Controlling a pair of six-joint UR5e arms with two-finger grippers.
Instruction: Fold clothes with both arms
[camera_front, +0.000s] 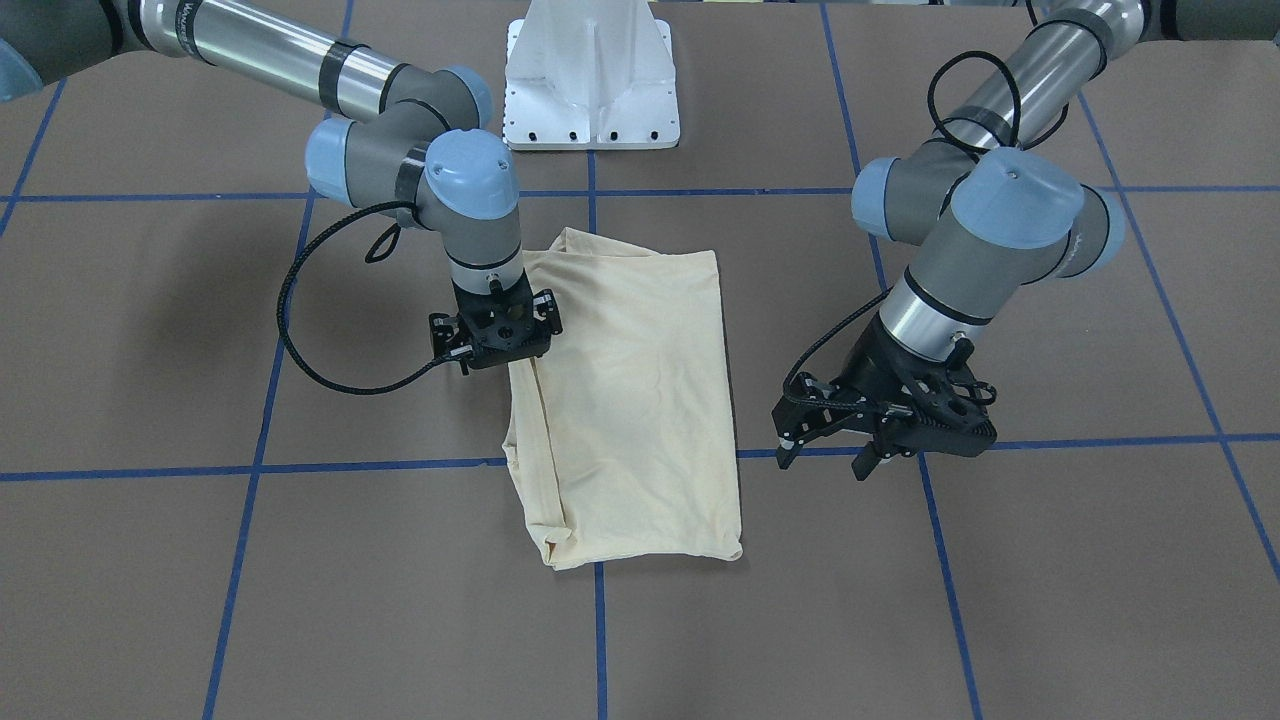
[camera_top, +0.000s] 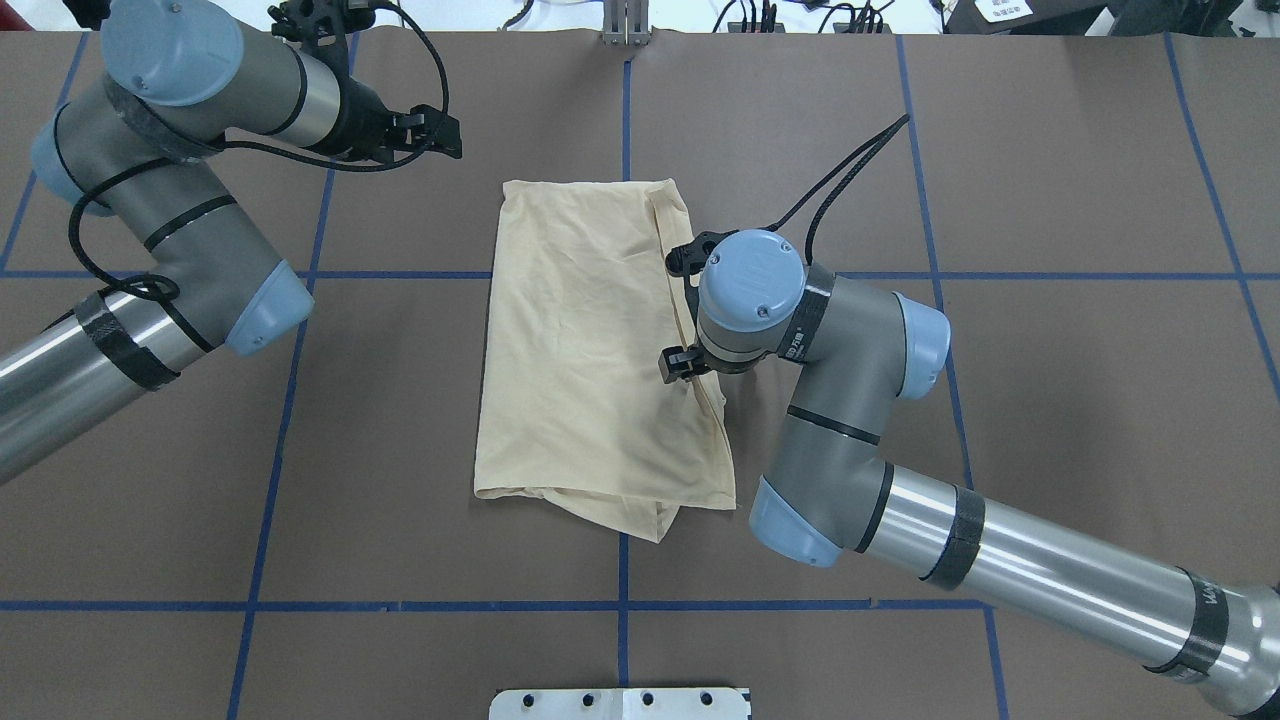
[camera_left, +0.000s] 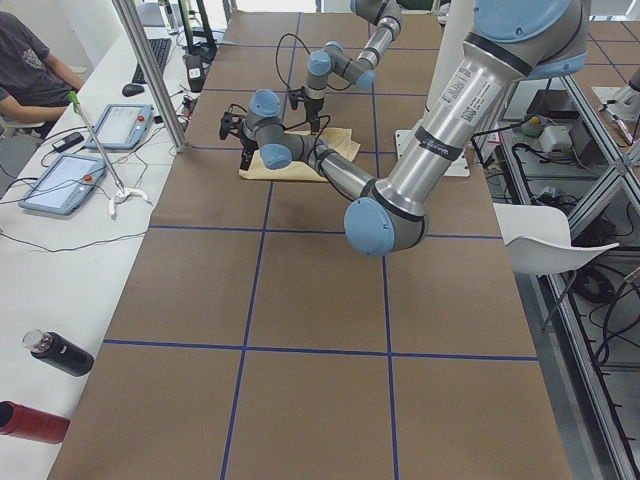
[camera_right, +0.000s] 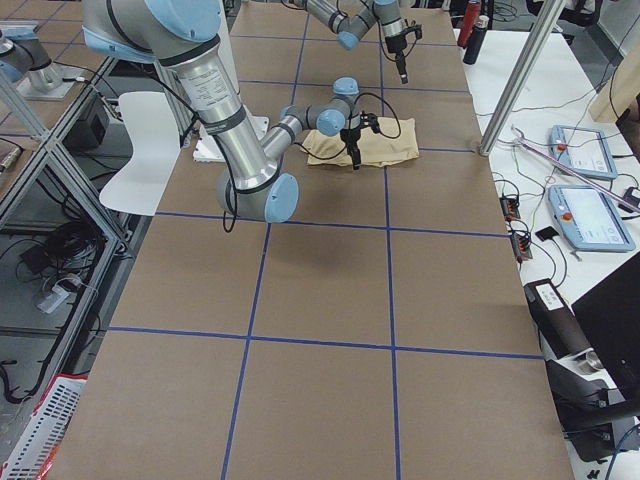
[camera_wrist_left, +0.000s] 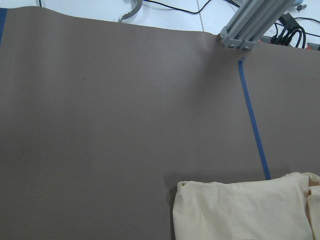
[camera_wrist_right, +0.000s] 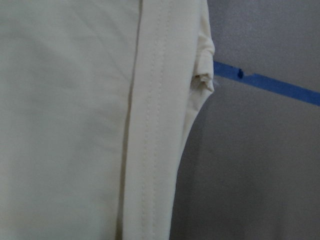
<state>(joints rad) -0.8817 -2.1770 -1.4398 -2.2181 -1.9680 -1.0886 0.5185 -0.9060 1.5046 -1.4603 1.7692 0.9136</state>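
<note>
The cream-yellow T-shirt (camera_top: 585, 350) lies folded into a long oblong at the middle of the table (camera_top: 1050, 420). Its long sides run near to far, and it crosses a blue tape line (camera_top: 1050, 276) of the grid on the brown cover. Its near end is rumpled, with a fold poking out past the edge. A stitched hem (camera_wrist_right: 155, 125) runs along its right side; my right wrist camera sees that hem close up, with brown table just beside it.

My right gripper (camera_front: 497, 338) points straight down over that right edge, about halfway along it and low on the fabric. It is spread, not pinched on the cloth.

My left gripper (camera_front: 826, 458) hangs above bare table, left of the shirt and off it, out by the far-left corner. Its two fingers stand apart with nothing between them. My left wrist camera catches that corner of the shirt at the bottom of its view, and an aluminium post (camera_wrist_left: 245, 25) at the far table edge.

The white pedestal base (camera_front: 592, 80) stands at the near edge. On the bench beyond the far edge lie touch-screen pendants (camera_left: 62, 183), and a person (camera_left: 25, 55) sits there.
</note>
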